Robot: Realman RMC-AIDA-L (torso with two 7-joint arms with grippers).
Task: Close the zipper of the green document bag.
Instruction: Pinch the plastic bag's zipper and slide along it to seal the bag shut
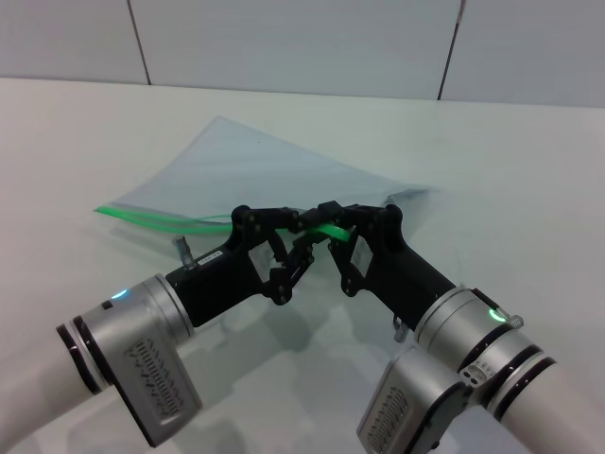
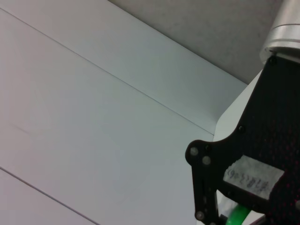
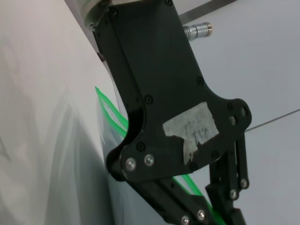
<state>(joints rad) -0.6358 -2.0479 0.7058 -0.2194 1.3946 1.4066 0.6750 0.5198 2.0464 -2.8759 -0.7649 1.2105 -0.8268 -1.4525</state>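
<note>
The green document bag [image 1: 274, 170] is partly lifted off the white table, translucent pale blue, with one far corner pointing away from me. Its bright green zipper [image 1: 161, 220] runs along the near edge, and at the left end the two strips stand apart. My left gripper [image 1: 304, 235] comes in from the lower left and my right gripper [image 1: 331, 227] from the lower right. They meet at the zipper's right part, each shut on the green strip. The slider tab is hidden behind the fingers. The zipper [image 3: 110, 110] shows parted in the right wrist view, and a short green piece [image 2: 238, 216] shows in the left wrist view.
The white table [image 1: 492, 161] stretches out on all sides of the bag. A pale panelled wall [image 1: 302, 38] rises behind it. Both silver forearms fill the near edge of the head view.
</note>
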